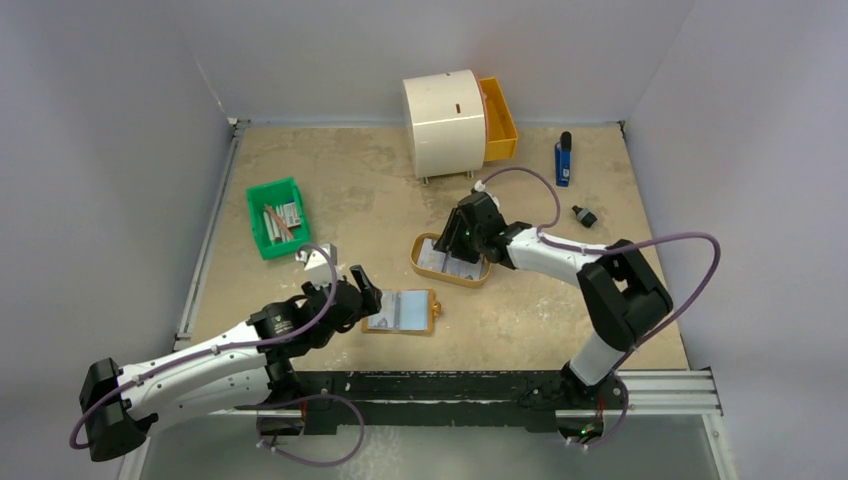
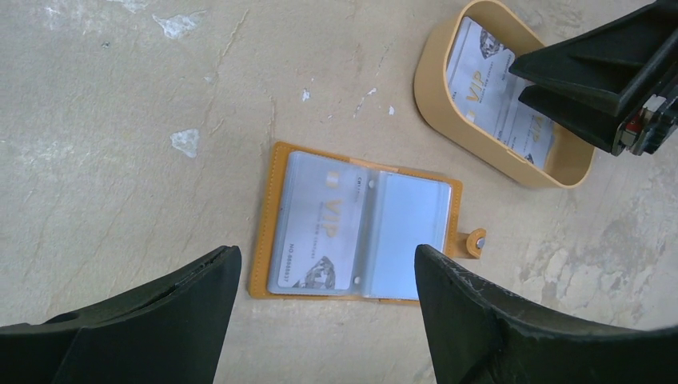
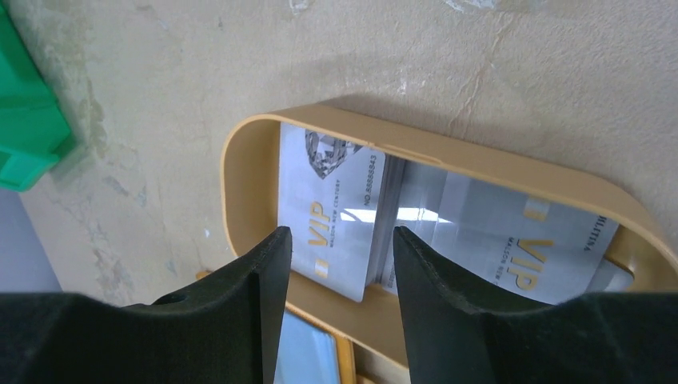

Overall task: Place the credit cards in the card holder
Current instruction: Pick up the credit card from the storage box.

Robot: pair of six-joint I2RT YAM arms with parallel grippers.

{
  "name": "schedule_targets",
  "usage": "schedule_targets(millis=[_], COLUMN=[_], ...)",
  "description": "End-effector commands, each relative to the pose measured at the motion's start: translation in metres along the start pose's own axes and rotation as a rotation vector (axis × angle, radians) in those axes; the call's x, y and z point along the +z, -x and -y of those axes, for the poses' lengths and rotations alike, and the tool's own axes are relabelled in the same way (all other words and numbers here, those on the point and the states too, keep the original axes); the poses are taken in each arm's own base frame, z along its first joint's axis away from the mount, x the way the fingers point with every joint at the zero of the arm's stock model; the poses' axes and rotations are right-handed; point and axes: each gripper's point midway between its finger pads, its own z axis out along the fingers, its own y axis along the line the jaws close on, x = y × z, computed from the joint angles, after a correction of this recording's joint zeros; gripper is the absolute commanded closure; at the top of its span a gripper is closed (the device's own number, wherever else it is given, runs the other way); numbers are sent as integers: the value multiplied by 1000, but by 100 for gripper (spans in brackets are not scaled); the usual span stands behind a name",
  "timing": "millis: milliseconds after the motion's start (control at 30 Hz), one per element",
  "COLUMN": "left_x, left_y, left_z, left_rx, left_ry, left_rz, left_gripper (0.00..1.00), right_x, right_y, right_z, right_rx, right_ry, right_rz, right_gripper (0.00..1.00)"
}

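Pick-up step: the right gripper (image 3: 340, 240) hangs over the tray (image 3: 232, 168), jaws half apart and empty, lined up on the cards (image 3: 332, 200) inside. The holder (image 2: 360, 232) lies open nearby, 1 card sleeved. The left gripper (image 2: 326, 256) gapes above it, empty. Next, I reckon: dip and pinch 1 card's edge
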Motion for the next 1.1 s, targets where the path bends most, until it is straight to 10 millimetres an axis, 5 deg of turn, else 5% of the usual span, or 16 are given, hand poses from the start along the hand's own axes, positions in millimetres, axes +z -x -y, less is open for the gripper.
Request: schedule_targets(millis=[0,333,600,1067], left_x=[0,2,3,5], left_y=[4,4,3,2], left_z=[-4,-3,-4,-2], left_rx=[-2,8,12,13], left_ry=[24,30,37,42], left_rz=[26,24,22,15], left_gripper=[21,21,22,22], right_x=[9,21,13,3], right_y=[5,-8,-12,-13], right_z=[-9,3,15,17], right_rx=[10,-18,-3,11], right_ry=[-7,-53,-74,-40], right_rz=[-9,-69,-50,-40], right_gripper=[48,58,72,76])
